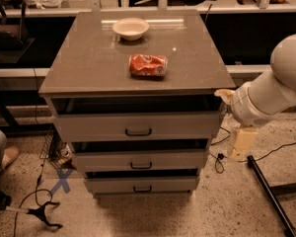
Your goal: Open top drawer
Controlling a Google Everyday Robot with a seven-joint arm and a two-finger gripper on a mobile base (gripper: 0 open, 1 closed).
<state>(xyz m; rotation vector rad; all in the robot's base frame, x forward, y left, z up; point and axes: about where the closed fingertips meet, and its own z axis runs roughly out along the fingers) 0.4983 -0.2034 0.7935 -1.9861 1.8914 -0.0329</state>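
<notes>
We saw the top drawer directly under the tabletop, its front standing slightly forward with a dark gap above it. The end effector hung right of the cabinet, level with that drawer and apart from it; it was fully open. A bowl and a crushed red can lay on the tabletop.

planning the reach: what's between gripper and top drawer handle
Only bare front of the top drawer, in the camera view; the gripper hangs right of it.
</notes>
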